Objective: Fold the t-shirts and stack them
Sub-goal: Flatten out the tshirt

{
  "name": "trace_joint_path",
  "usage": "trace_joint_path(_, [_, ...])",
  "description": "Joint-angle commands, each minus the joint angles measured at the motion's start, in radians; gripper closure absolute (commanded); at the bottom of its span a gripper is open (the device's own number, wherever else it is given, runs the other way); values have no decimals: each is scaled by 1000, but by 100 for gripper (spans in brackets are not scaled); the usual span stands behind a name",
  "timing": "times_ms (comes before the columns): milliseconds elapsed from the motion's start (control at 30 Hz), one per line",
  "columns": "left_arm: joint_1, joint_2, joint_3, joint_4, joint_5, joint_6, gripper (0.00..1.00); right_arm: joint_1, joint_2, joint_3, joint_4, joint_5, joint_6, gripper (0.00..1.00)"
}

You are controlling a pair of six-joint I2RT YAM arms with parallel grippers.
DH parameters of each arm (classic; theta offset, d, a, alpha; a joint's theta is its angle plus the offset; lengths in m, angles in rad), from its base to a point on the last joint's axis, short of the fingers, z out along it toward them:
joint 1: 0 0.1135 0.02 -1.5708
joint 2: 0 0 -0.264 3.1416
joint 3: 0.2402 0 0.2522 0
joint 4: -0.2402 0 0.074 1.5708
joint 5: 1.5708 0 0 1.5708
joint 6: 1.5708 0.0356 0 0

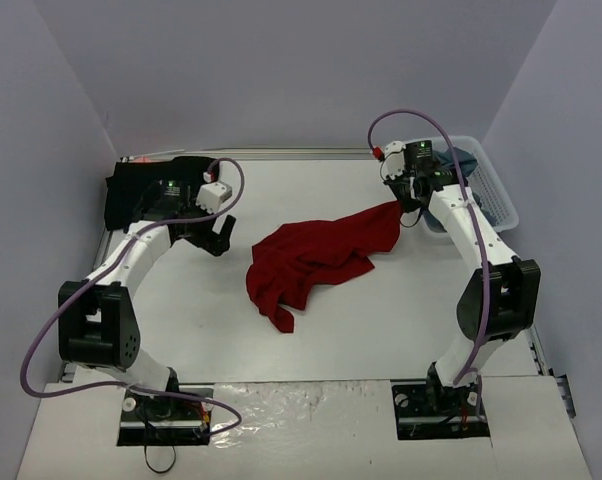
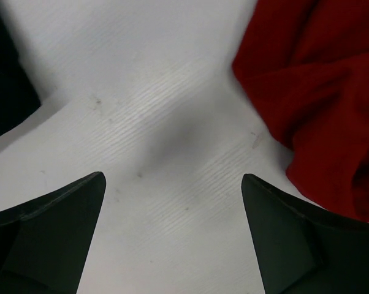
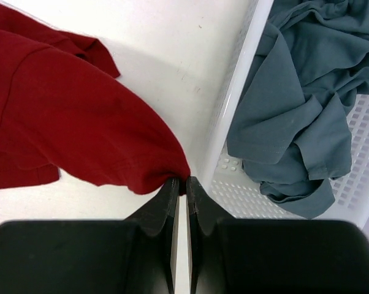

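A dark red t-shirt (image 1: 316, 260) lies crumpled across the middle of the table, one end lifted toward the right. My right gripper (image 1: 399, 208) is shut on that lifted end; in the right wrist view the red cloth (image 3: 80, 122) is pinched at the tips of the gripper (image 3: 183, 181). Slate blue-grey t-shirts (image 3: 301, 104) lie bunched in the white basket (image 3: 233, 177). A black t-shirt (image 1: 131, 185) lies at the back left. My left gripper (image 1: 221, 235) stands open over bare table, left of the red shirt (image 2: 319, 92), with nothing between the tips of the gripper (image 2: 172, 184).
The white lattice basket (image 1: 501, 200) stands at the table's far right edge, just beside my right gripper. Grey walls close in the table at the back and both sides. A corner of the black shirt (image 2: 7, 92) shows at the left of the left wrist view.
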Motion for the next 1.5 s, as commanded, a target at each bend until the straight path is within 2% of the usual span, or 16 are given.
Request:
trace_joint_path(0, [-79,29,64,-143,92,98,9,-15,2,4,34,30,5,100])
trace_joint_path(200, [-205,106,106,-332,164,256,18,-26,17,-19,48,30,5,100])
trace_joint_path(367, [-344,101,77,-335,137,302,19,-32,34,-36,59,33,6,100])
trace_joint_path(567, [-427,176,86,-341,63,304,17,-38,45,-58,71,35,8,100])
trace_joint_path(600, [-435,207,88,-343,55,299,28,-38,46,-58,71,33,9,100])
trace_joint_path(700, [-463,266,97,-343,-3,292,41,-41,46,-65,76,32,6,100])
trace_joint_path(767, [-464,284,103,-338,-26,289,54,-45,43,-73,77,29,5,100])
trace_joint_path(800, [-464,288,103,-334,-34,281,65,-46,42,-76,79,29,3,100])
trace_joint_path(833, [-464,285,101,-329,-40,276,86,-48,40,-78,82,30,2,100])
trace_joint_path(867, [-464,284,101,-326,-52,276,97,-52,39,-82,82,30,0,100])
trace_joint_path(1067, [-461,190,106,-303,-115,263,97,-63,16,-82,84,33,-11,100])
trace_joint_path(1200, [-438,120,147,-269,-315,244,98,-77,-21,-40,82,52,-14,100])
trace_joint_path(1333, [-351,84,273,-283,-380,223,98,-89,-62,30,82,59,-11,100])
trace_joint_path(1467, [-264,14,336,-245,-434,192,98,-94,-101,99,84,49,0,100])
